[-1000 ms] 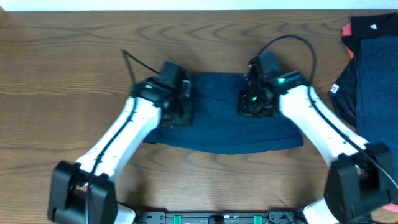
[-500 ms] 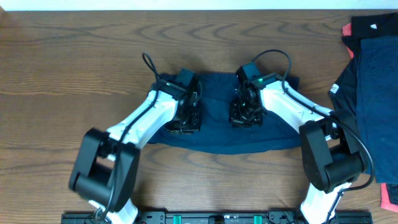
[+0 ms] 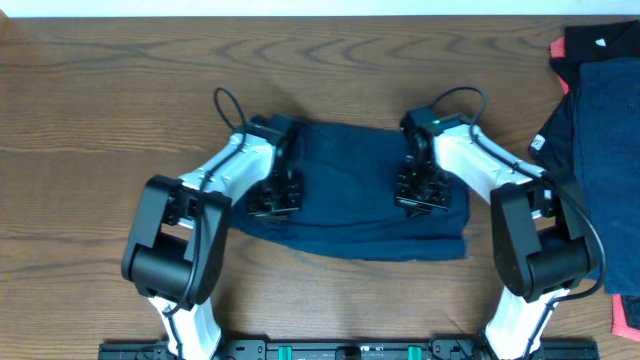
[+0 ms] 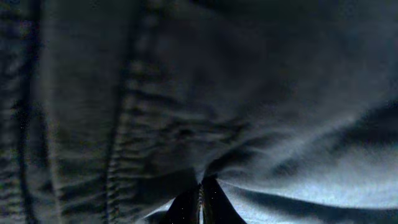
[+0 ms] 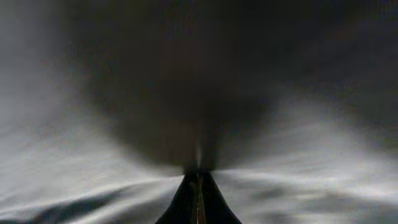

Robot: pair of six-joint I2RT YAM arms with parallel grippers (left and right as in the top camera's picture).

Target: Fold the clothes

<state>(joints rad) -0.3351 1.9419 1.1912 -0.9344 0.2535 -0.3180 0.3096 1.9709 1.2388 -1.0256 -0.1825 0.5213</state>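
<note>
A dark navy garment (image 3: 350, 195) lies folded in the middle of the table. My left gripper (image 3: 275, 197) presses down on its left part and my right gripper (image 3: 420, 192) on its right part. In the left wrist view the jaws (image 4: 200, 200) are shut, with navy cloth (image 4: 249, 112) puckered at their tips beside a stitched seam. In the right wrist view the jaws (image 5: 199, 190) are shut too, with cloth (image 5: 199, 93) drawn into folds at the tips. More clothes lie at the far right: a navy piece (image 3: 595, 150) with a small white label (image 3: 537, 143).
A black piece with a red edge (image 3: 600, 45) lies at the back right corner under the navy pile. A bit of red cloth (image 3: 626, 320) shows at the front right edge. Bare wooden table (image 3: 90, 130) spreads to the left and along the front.
Both grippers have moved from the garment's far part toward the front and a little apart, bringing cloth with them. The garment's right side has drawn in.
</note>
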